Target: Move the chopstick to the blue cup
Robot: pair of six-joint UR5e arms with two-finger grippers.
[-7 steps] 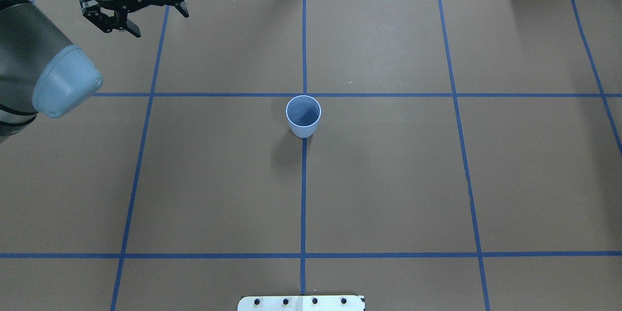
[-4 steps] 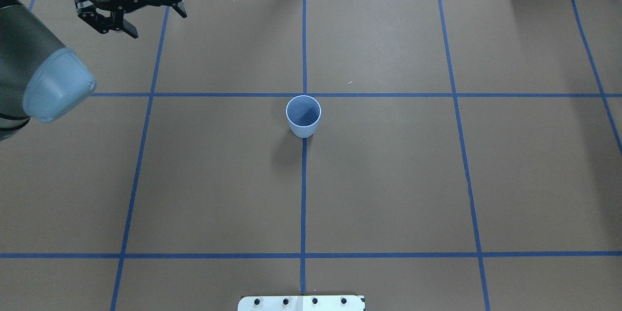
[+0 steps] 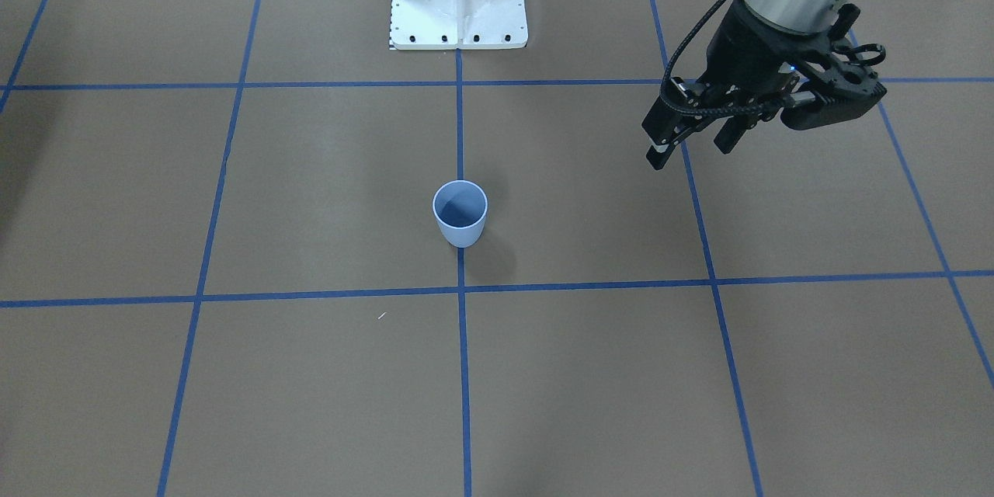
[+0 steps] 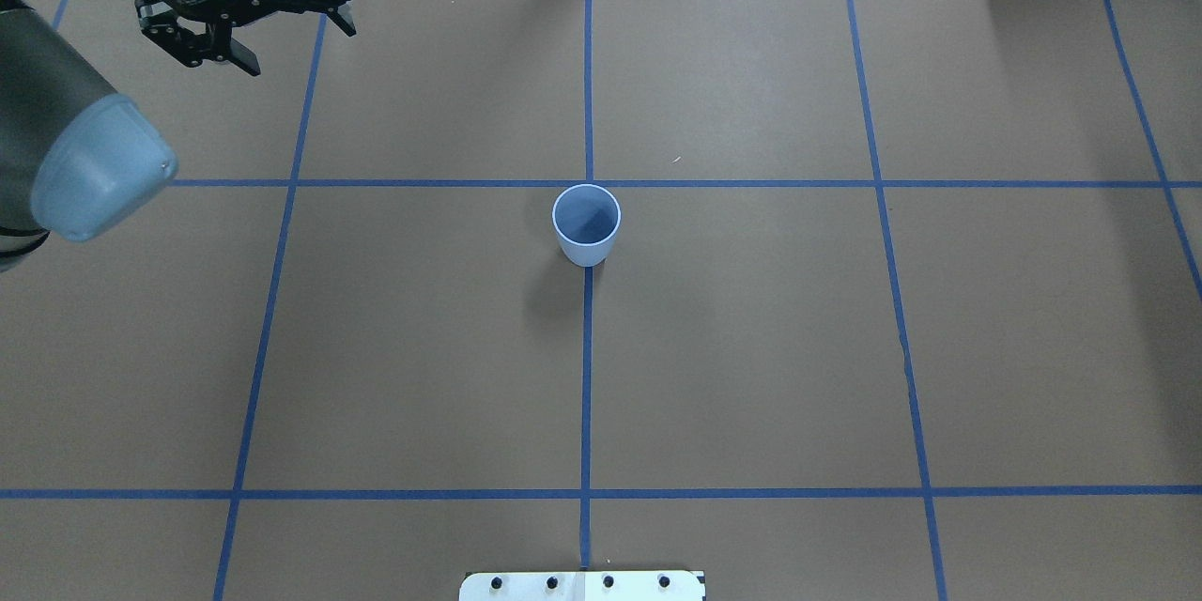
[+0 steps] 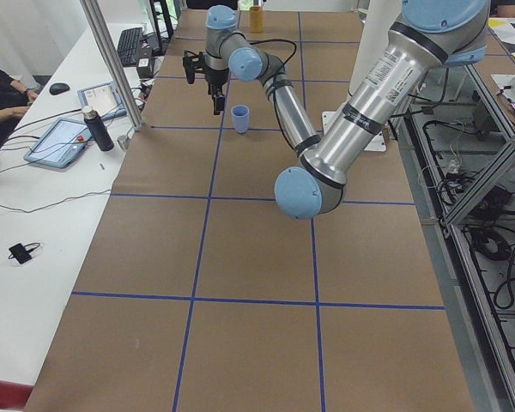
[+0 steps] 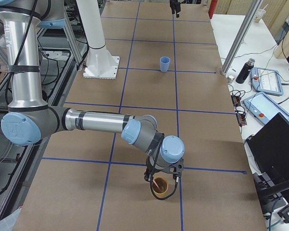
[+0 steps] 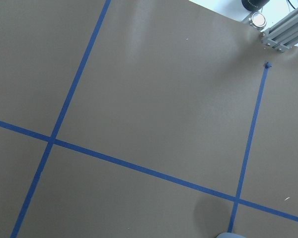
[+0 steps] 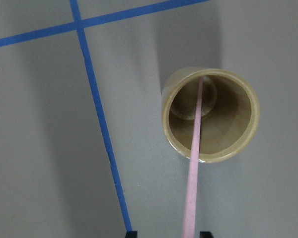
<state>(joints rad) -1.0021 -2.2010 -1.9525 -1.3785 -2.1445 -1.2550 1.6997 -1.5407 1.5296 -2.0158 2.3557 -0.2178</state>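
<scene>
- Over at the robot's right end of the table, the chopstick is sitting in a tan cup, nowhere near the blue cup.
- Writing-wise: nothing I can actually read. The screen of the pendant on the side bench is way too small to make out, and neither cup shows any print.
- Chopstick look: plain pale pink, thin and straight. Its low end sits on the tan cup's bottom, and it leans over the rim and runs up toward the wrist camera.
- Right gripper hangs right above the tan cup. Its two black fingertips are spread apart with the pink stick passing between them, closer to one tip and with a sliver of gap on both sides, so it isn't pinched.
- Blue cup: light blue, upright, mouth open, standing on the centre tape line just by a crossing of the blue grid.
- Left gripper floats above the table off to the blue cup's side, well apart from it, jaws spread wide with nothing in them.
</scene>
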